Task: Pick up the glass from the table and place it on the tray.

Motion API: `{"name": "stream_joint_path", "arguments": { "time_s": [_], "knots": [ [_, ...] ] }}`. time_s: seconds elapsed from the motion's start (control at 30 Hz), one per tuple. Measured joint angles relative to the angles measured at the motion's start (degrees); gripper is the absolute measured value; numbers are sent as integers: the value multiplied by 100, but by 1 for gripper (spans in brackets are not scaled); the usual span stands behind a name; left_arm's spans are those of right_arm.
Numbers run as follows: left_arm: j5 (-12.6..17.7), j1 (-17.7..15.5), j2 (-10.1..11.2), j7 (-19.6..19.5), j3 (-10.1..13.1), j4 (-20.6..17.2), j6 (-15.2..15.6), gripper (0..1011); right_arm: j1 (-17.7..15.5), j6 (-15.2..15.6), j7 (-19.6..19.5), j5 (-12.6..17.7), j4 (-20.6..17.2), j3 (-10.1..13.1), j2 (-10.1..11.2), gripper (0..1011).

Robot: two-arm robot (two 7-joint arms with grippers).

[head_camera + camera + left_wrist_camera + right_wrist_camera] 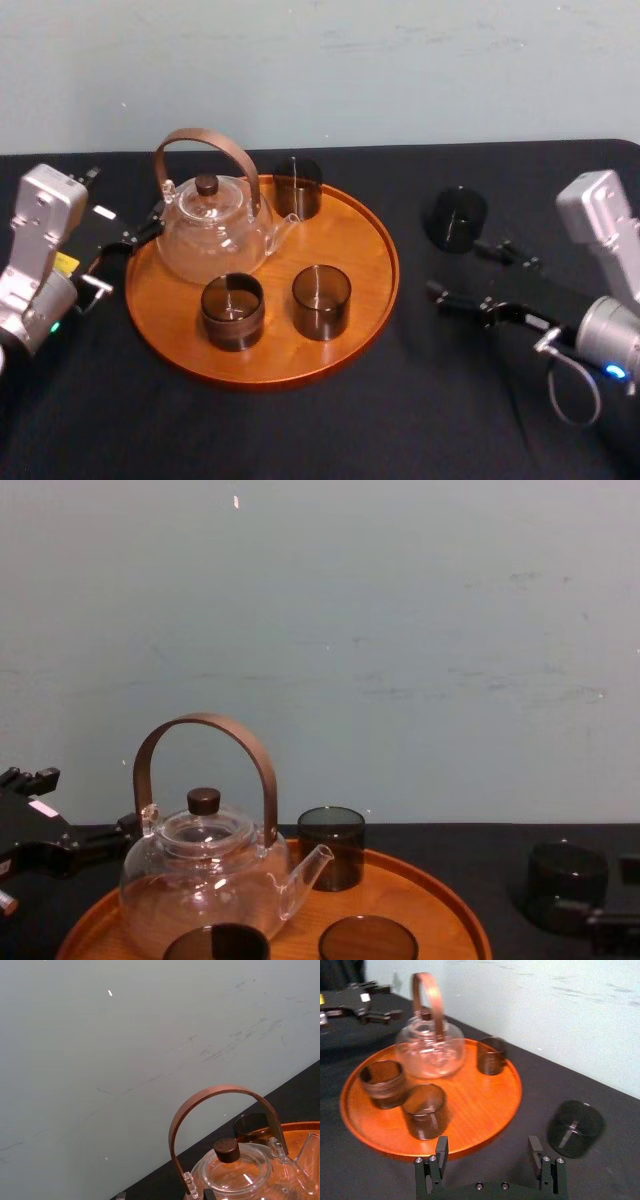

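Tray [372,240] holds teapot [212,235] and three empty glasses [321,300]; fourth glass [458,218] sits on bench [300,430] near the open, empty right tool [455,268]; left tool [122,200] open beside tray.

- The right part of the tray [360,250] is bare wood between the far glass [297,187] and the near right glass [321,301], open from the right rim inward.
- The teapot [212,235] and its tall arched handle [215,140] block the tray's far left. The near left glass [232,311] stands just in front.
- The table [420,400] is bare between the tray's right rim and the glass on the table [458,218]. The right gripper [455,268], fingers spread, sits just near of that glass.
- The left gripper [135,235] crowds the tray's left rim beside the teapot.
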Motion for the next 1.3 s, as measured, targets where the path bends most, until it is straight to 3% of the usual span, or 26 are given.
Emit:
{"name": "stream_joint_path", "arguments": {
  "time_s": [0.27,0.47,0.9,1.3],
  "knots": [
    [0,0,0,0,0,0,0,1001,163,-107,-85,450,524,335,-92,1002],
    [0,0,0,0,0,0,0,1001,493,-140,-117,580,1018,323,-193,1002],
    [0,0,0,0,0,0,0,1001,1241,-190,-231,360,1895,-50,-438,1002],
    [0,0,0,0,0,1,0,1002,1347,-230,-245,275,2126,-71,-525,1002]
  ]
}}
